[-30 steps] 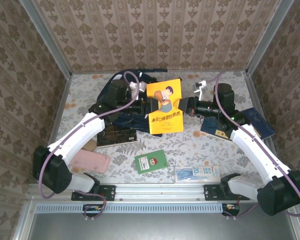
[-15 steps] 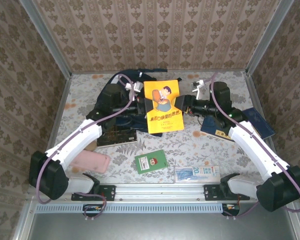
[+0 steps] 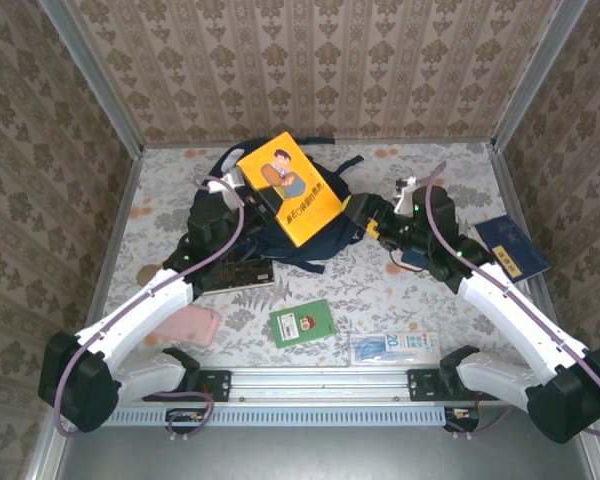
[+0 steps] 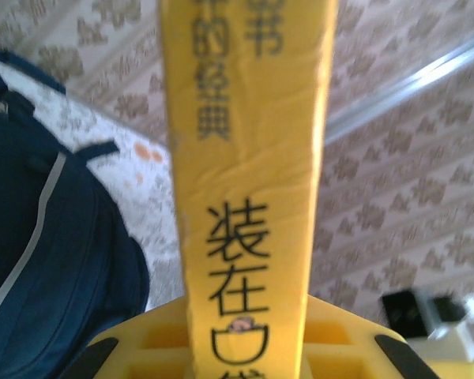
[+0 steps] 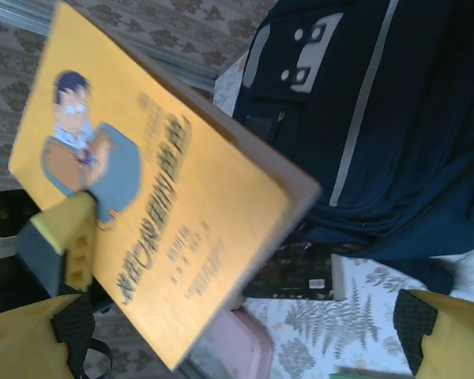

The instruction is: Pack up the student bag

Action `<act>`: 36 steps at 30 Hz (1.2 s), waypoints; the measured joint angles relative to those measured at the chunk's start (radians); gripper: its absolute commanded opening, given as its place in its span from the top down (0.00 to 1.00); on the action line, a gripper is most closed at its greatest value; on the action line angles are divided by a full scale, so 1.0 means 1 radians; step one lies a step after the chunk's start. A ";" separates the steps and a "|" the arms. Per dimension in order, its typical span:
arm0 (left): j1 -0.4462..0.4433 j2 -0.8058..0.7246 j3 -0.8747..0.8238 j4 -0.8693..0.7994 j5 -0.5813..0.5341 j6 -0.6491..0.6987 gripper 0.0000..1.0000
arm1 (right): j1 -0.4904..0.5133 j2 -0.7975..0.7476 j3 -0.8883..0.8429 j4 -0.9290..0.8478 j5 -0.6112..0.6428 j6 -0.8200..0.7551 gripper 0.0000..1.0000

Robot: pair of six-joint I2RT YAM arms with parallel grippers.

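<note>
Papered walls hem the table point(image 3: 380, 285) on three sides, and we see bare cloth open along its left edge and between the two arms. The student bag point(image 3: 310, 250) lies at the far centre. Above it a yellow book point(image 3: 290, 188) tilts in the air, its spine pinched by the left claw point(image 4: 249, 351), which is nearly closed around it. The right claw point(image 5: 241, 284) gapes wide beside the book's lower corner, gripping nothing. A green booklet point(image 3: 302, 322) lies near the front edge.
</note>
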 measured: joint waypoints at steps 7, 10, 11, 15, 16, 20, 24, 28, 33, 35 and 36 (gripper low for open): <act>-0.055 0.026 0.000 0.113 -0.132 -0.101 1.00 | 0.092 0.103 -0.042 0.332 -0.024 0.212 0.00; -0.076 0.042 0.000 0.122 -0.157 -0.133 1.00 | 0.113 0.139 -0.041 0.465 -0.023 0.269 0.00; -0.078 0.044 0.000 0.124 -0.169 -0.146 1.00 | 0.114 0.152 -0.042 0.502 -0.021 0.290 0.00; -0.077 0.044 0.000 0.132 -0.210 -0.195 1.00 | 0.115 0.214 -0.043 0.645 0.002 0.355 0.03; -0.078 0.044 0.000 0.134 -0.217 -0.204 1.00 | 0.115 0.224 -0.044 0.673 0.009 0.368 0.03; -0.078 0.040 -0.005 0.148 -0.241 -0.241 1.00 | 0.118 0.241 -0.061 0.775 0.047 0.400 0.09; -0.077 0.031 -0.012 0.164 -0.262 -0.274 1.00 | 0.126 0.272 -0.069 0.865 0.076 0.430 0.23; -0.077 0.031 -0.012 0.161 -0.245 -0.300 1.00 | 0.138 0.321 -0.066 0.921 0.089 0.445 0.34; -0.076 0.040 -0.014 0.159 -0.203 -0.333 1.00 | 0.158 0.362 -0.045 0.929 0.104 0.439 0.72; -0.073 0.040 -0.015 0.161 -0.195 -0.342 1.00 | 0.158 0.362 -0.045 0.918 0.115 0.426 0.86; -0.069 0.040 -0.015 0.160 -0.192 -0.343 1.00 | 0.158 0.358 -0.045 0.909 0.121 0.416 0.94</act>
